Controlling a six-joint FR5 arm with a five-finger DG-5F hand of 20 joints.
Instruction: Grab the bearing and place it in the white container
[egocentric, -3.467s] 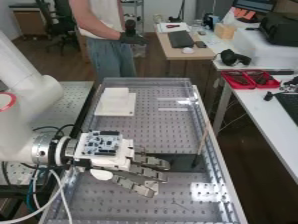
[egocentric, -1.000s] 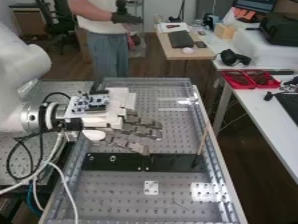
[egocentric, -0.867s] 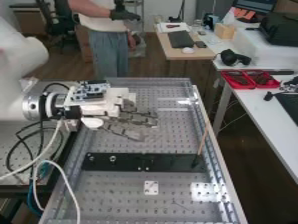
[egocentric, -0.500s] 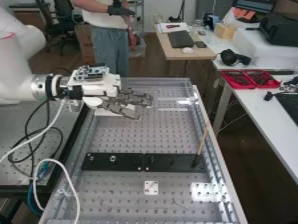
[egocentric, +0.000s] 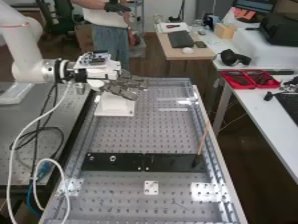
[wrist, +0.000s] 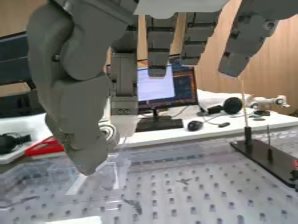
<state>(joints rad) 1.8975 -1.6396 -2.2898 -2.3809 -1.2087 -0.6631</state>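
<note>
The hand (egocentric: 122, 86) is over the far left part of the bench, just above a white container-like piece (egocentric: 114, 108) on a flat base. In the wrist view the hand (wrist: 80, 95) has its thumb and one finger pinching the ring-shaped bearing (wrist: 107, 131) near their tips. The other fingers hang fairly straight. Part of the white piece is hidden under the hand, and whether its top is hollow I cannot tell.
A black plate (egocentric: 143, 162) with small silver parts crosses the bench, a thin wooden stick (egocentric: 202, 142) standing at its right end. Clear walls and rails (egocentric: 216, 170) edge the perforated bench. Loose cables (egocentric: 14, 145) hang at the left; red trays (egocentric: 249, 80) lie on the right-hand table.
The hand has moved from over the black plate's area toward the bench's far end, ending above the white piece. The black plate came into view as it left.
</note>
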